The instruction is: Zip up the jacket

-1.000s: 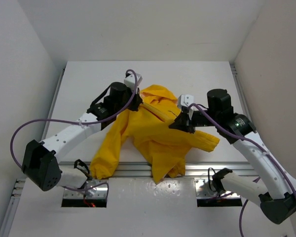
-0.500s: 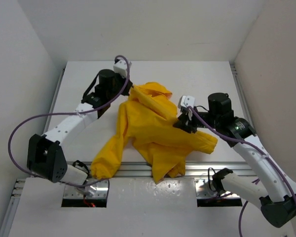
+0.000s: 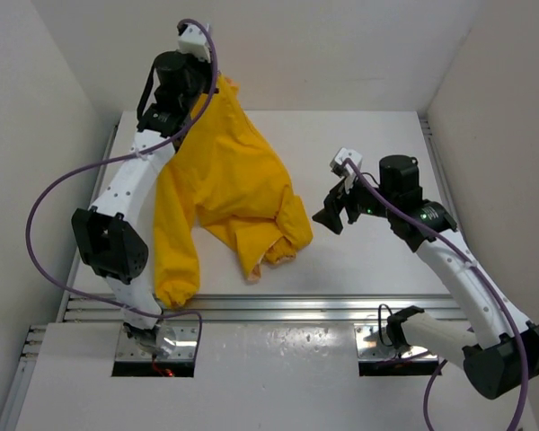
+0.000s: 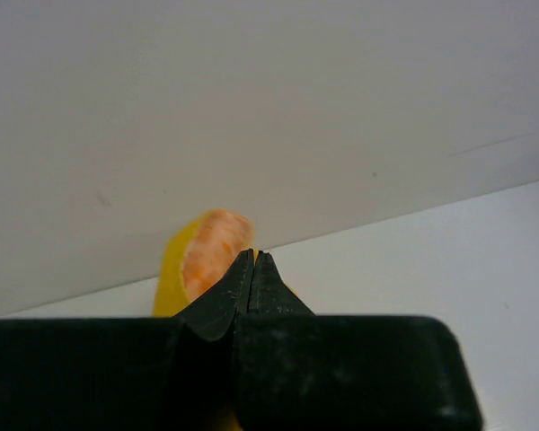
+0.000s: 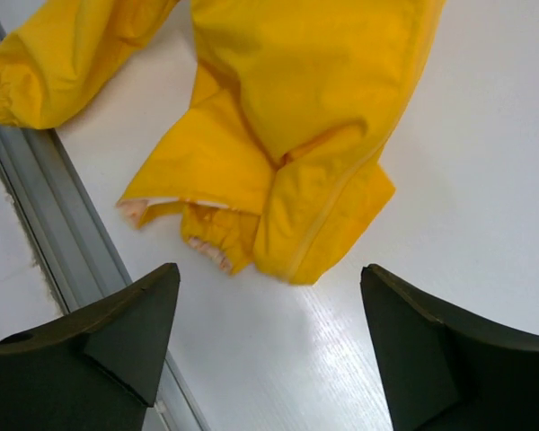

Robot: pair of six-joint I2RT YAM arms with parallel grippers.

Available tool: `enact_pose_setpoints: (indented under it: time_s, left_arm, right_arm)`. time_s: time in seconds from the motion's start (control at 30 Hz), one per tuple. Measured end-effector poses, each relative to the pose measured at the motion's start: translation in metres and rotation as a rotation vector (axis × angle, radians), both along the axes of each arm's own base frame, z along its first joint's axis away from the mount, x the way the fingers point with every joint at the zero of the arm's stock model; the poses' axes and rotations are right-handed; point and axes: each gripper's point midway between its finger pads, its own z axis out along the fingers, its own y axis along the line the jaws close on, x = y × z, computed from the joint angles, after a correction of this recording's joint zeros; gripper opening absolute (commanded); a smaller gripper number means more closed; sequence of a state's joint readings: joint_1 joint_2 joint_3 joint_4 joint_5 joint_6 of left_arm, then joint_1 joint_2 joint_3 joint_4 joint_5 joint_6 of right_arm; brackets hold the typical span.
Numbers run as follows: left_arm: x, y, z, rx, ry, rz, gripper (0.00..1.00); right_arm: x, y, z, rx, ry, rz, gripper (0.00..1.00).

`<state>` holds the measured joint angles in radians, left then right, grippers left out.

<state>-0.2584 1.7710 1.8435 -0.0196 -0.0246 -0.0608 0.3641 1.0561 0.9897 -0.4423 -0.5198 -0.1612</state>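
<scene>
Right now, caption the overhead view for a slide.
Left end effector holds up bright yellow thin-fabric jacket; right end effector hangs open.

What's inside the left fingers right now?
A fold of the thin, bright yellow jacket, pale orange lining showing above the shut black left fingers. They cover the pinched part, so how much cloth is caught cannot be seen.

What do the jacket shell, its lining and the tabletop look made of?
Jacket shell: thin synthetic, likely nylon or polyester, slight sheen; hangs limp. Lining: pale orange-and-white patterned fabric, fibre unclear. Tabletop: smooth white semi-gloss, maybe laminate or painted board; faint reflections.
</scene>
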Motion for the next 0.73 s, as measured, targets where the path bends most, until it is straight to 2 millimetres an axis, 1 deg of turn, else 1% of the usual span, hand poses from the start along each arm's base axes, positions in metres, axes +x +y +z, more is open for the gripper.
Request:
enact_pose_setpoints:
  time_s: [0.03, 0.1, 0.13, 0.17, 0.2, 0.23, 0.3, 0.37, 0.43, 0.5, 0.6, 0.67, 0.73]
  left_arm:
    - [-0.001, -0.003, 0.004, -0.004, -0.006, -0.016, 0.15]
    - [-0.004, -0.011, 0.006, -0.004, -0.006, -0.060, 0.42]
    - [-0.006, -0.015, 0.005, -0.006, -0.002, -0.085, 0.74]
    - [-0.009, -0.019, 0.001, -0.003, 0.007, -0.108, 0.91]
    - [-0.013, -0.022, -0.007, -0.004, 0.024, -0.124, 1.00]
    - [-0.020, -0.024, -0.020, -0.003, 0.058, -0.139, 1.00]
    - [-0.036, -0.026, -0.047, 0.008, 0.133, -0.161, 1.00]
    - [-0.051, -0.025, -0.069, 0.025, 0.209, -0.159, 1.00]
    - [-0.063, -0.020, -0.080, 0.042, 0.260, -0.139, 1.00]
    - [-0.077, -0.011, -0.088, 0.059, 0.303, -0.100, 1.00]
    - [-0.098, 0.015, -0.101, 0.075, 0.351, -0.022, 1.00]
    - [-0.109, 0.043, -0.117, 0.078, 0.393, 0.052, 1.00]
    - [-0.116, 0.074, -0.136, 0.075, 0.439, 0.126, 1.00]
  right_arm:
    - [0.000, 0.000, 0.000, 0.002, 0.003, -0.006, 0.87]
    - [0.001, -0.001, 0.000, 0.007, 0.013, -0.021, 0.91]
    - [0.001, -0.001, 0.000, 0.010, 0.019, -0.030, 0.97]
    - [0.002, -0.002, 0.000, 0.012, 0.025, -0.040, 0.98]
    - [0.002, -0.003, 0.000, 0.017, 0.033, -0.050, 0.98]
    - [0.003, -0.004, 0.000, 0.022, 0.041, -0.060, 1.00]
    - [0.005, -0.008, 0.000, 0.037, 0.063, -0.097, 1.00]
    - [0.010, -0.016, 0.002, 0.055, 0.088, -0.151, 1.00]
    - [0.017, -0.027, 0.004, 0.079, 0.120, -0.213, 1.00]
    - [0.028, -0.042, 0.003, 0.096, 0.160, -0.287, 1.00]
    - [0.045, -0.069, -0.010, 0.105, 0.229, -0.393, 1.00]
    - [0.053, -0.091, -0.026, 0.097, 0.287, -0.472, 1.00]
    - [0.059, -0.112, -0.039, 0.093, 0.327, -0.540, 1.00]
